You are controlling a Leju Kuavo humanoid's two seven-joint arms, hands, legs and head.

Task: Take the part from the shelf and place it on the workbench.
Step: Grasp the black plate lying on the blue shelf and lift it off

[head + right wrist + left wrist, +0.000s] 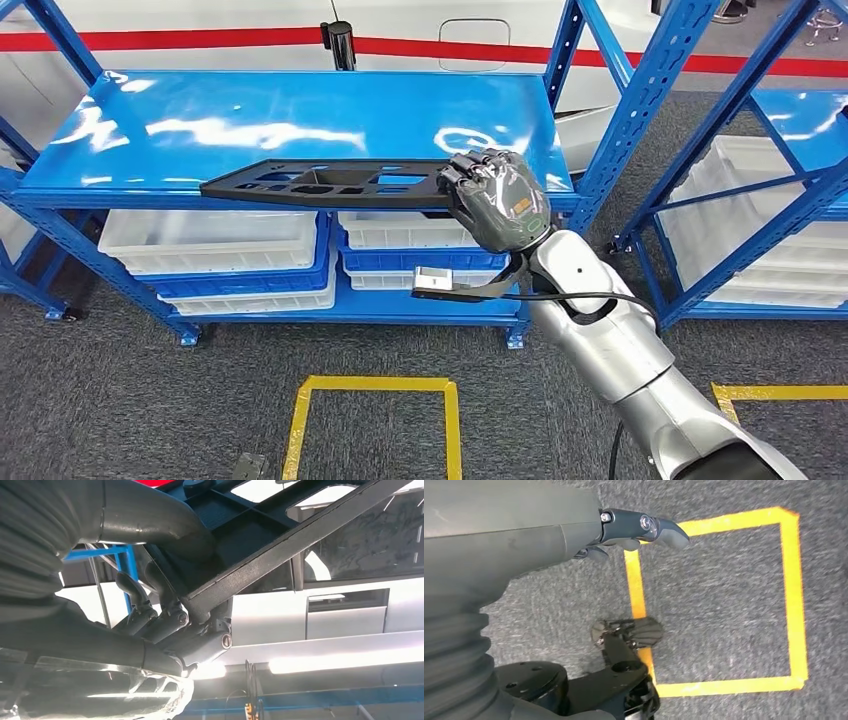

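A long flat black part (pixel 320 184) with several cut-outs is held up in the air at the front edge of the blue shelf top (pixel 250 120). My right hand (pixel 497 196) grips its right end, fingers wrapped over the top. In the right wrist view the part's black frame (pixel 300 535) runs between my thumb (pixel 160 517) and the darker fingers (pixel 165 620) beneath it. My left hand (pixel 624 530) hangs over the carpet with its fingers apart and nothing in it.
White bins (pixel 210 240) sit on the lower shelf levels. A second blue rack (pixel 740 170) with white bins stands to the right. Yellow tape squares (pixel 375 420) mark the grey carpet in front of the shelf.
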